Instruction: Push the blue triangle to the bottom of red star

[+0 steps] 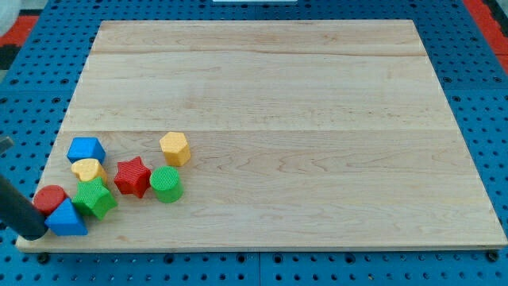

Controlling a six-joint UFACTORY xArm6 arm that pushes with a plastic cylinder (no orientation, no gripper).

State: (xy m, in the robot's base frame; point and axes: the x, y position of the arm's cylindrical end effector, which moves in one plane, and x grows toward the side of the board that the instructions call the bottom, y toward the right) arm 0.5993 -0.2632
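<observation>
- Camera view: a pale wooden board [262, 135] is shown lying on a blue perforated base [484, 95].
- A dark straight rod is seen entering from the view's left edge; my tip [36, 234] is placed at the board's bottom-left corner.
- No jaws are fitted to the rod, so nothing is grasped; my tip is set against the left side of the blue triangular block [67, 219], touching or just short of it.
- The blue triangular block is located near the board's bottom edge, to the view's lower left of the red star-shaped block [132, 176], with the green star-shaped block [95, 198] between the two.
- A red cylindrical block [50, 198] is found just above my tip, touching the blue triangular block.
- A yellow rounded block [87, 169] and a blue cube-like block [86, 148] lie next to each other toward the view's top of the green star-shaped block.
- A green cylindrical block [167, 184] is positioned just right of the red star-shaped block; a yellow hexagonal block [175, 148] lies above it.
</observation>
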